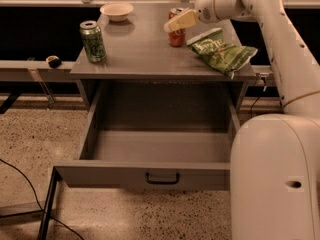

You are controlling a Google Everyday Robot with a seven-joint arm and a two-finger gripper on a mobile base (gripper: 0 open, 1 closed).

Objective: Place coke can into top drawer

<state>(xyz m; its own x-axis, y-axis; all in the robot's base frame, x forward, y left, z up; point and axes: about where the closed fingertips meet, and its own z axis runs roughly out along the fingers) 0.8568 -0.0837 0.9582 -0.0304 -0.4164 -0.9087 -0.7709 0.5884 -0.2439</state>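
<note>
The coke can (176, 36) is red with a silver top and stands upright about midway back on the cabinet top, right of centre. My gripper (178, 21) reaches in from the right on the white arm and overlaps the can's upper part in the camera view. Whether it touches the can is unclear. The top drawer (110, 175) is pulled wide open below the cabinet top, its grey inside is bare, and its dark handle (162, 178) faces the camera.
A green soda can (93, 41) stands at the left of the top. A white bowl (116, 10) sits at the back. A green chip bag (220, 51) lies right of the coke can. My white base (275, 184) fills the lower right.
</note>
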